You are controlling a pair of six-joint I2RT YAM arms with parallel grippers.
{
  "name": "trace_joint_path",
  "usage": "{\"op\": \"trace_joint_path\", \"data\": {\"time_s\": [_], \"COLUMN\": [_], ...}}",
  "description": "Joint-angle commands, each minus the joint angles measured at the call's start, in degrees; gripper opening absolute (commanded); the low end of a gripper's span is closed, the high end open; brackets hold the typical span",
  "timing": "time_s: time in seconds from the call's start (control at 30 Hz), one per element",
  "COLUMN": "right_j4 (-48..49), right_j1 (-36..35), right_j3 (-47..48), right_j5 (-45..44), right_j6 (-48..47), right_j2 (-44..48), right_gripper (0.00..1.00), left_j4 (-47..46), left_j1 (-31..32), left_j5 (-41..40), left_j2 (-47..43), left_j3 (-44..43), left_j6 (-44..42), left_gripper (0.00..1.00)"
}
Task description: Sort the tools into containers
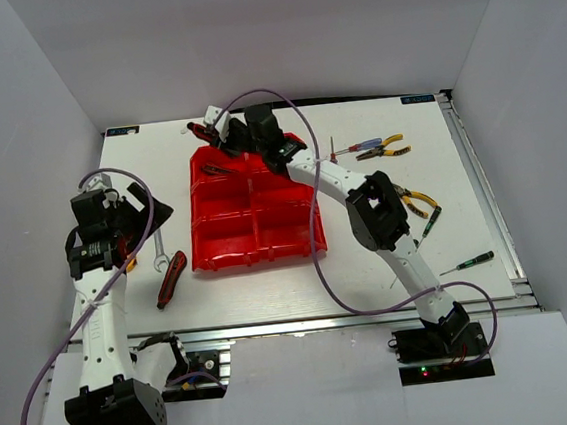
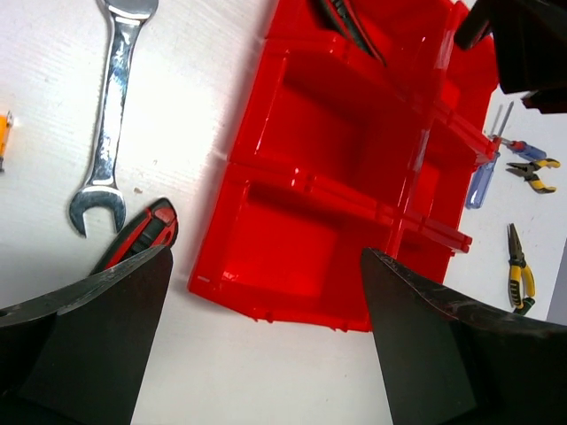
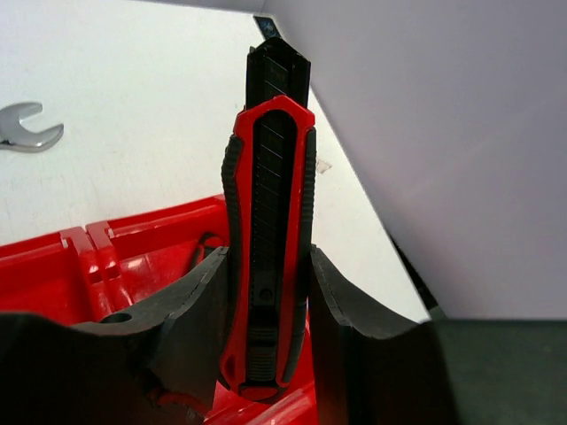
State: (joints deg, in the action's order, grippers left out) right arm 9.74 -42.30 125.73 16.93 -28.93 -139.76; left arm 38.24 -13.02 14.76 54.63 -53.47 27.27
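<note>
The six joined red bins sit at the table's middle. My right gripper is shut on a red-black utility knife, blade end out, held above the block's far-left corner. A dark-handled tool lies in the far-left bin. My left gripper is open and empty, hovering left of the bins. The silver wrench and a red-black-handled tool lie on the table beside it. An orange piece shows at the view's left edge.
Right of the bins lie yellow-handled pliers, two blue-handled screwdrivers, more yellow pliers and green-black screwdrivers. White walls enclose the table on the left, back and right.
</note>
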Motion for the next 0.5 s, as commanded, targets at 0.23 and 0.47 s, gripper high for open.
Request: {"op": "trace_joint_path", "data": {"time_s": [0.23,0.47], "right_j4": [7.58,5.03], "right_j1": [-0.76,0.03], "right_j3": [-3.91,-5.41], "right_j5": [-1.46,-0.32], "right_j6": [2.12,3.35], "right_j2": [-1.74,1.24], "right_gripper": [0.31,0.70], "left_j4": [9.74,17.57], "left_j1": [-0.08,0.01], "left_j5": [-2.98,-4.83], "left_j2": [-0.15,7.49], "left_j3": [-3.57,-3.22], "left_j6": [0.59,1.04], "left_gripper": [0.98,0.98]}}
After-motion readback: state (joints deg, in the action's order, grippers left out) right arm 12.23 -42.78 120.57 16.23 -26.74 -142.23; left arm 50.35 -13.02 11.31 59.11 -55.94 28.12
